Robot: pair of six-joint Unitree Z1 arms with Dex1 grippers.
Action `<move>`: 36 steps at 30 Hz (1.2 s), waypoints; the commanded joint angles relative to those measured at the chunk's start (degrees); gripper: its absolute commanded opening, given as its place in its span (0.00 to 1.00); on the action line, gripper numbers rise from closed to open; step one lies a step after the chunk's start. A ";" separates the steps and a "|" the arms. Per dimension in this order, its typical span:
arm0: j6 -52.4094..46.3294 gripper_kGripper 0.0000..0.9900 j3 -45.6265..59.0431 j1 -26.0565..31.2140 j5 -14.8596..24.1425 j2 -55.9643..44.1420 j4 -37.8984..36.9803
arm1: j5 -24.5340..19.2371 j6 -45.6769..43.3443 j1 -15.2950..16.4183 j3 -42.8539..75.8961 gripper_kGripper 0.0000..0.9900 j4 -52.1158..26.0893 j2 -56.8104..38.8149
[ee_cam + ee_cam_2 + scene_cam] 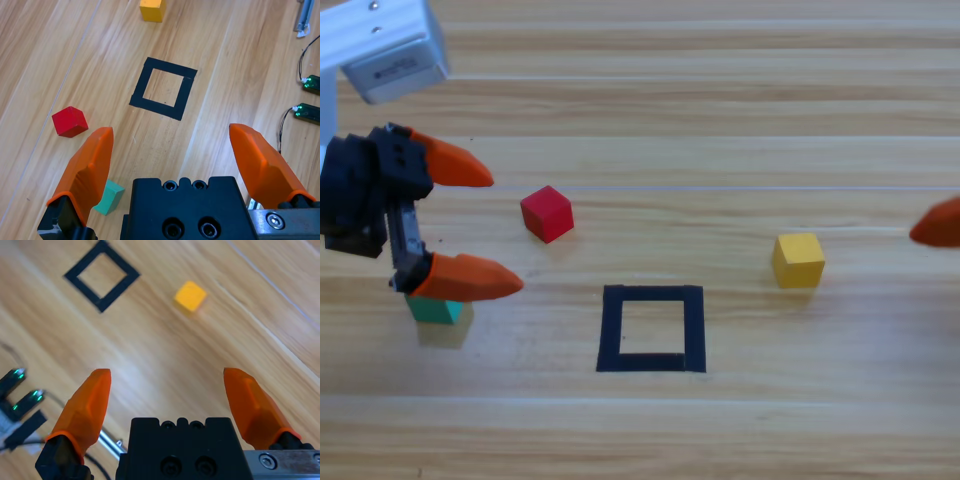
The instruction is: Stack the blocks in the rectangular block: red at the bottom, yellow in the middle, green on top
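While its jaws stand wide and empty, the left gripper (490, 228) hangs above the counter (720, 120), red (547, 213) just ahead of them and green (435, 309) seemingly under the nearer jaw. Beyond lie the rectangular block (652, 328) and yellow (798, 260). First step: descend and straddle red. The right gripper (165, 390) is moving, jaws wide.

Robotics test bench or laboratory. Evidence: a bare wood-grain counter (720, 130); a black tape square (651, 328) marked on it near 6 o'clock; small circuit boards with lit green indicators (310, 97) and trailing wires at the counter's edge, seen from both wrist views.
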 commanded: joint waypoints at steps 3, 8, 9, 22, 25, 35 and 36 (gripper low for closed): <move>-3.08 1.00 0.66 -1.05 3.34 2.41 -0.82 | -7.47 14.23 1.82 -2.29 0.99 -2.07 13.21; -21.01 1.00 -2.77 -1.05 13.80 4.87 -0.56 | -13.53 16.61 1.82 -4.13 1.00 -1.81 18.31; -24.87 1.00 -2.68 -1.05 15.74 4.70 -0.73 | -13.71 18.37 1.82 -4.49 1.00 -1.72 19.19; -56.34 1.00 -6.20 -0.96 27.25 5.58 3.57 | -10.45 27.86 1.55 -17.23 1.00 4.17 34.04; -60.82 0.99 -8.92 -0.96 28.30 8.56 5.33 | -9.93 28.56 1.55 -18.81 0.99 4.26 36.15; -76.82 0.98 -32.30 -0.96 30.59 30.98 24.14 | -8.79 28.56 1.55 -22.77 0.93 4.26 42.13; -78.40 0.98 -35.29 -0.96 30.59 33.17 26.69 | -8.79 28.56 1.55 -23.03 0.93 4.26 42.83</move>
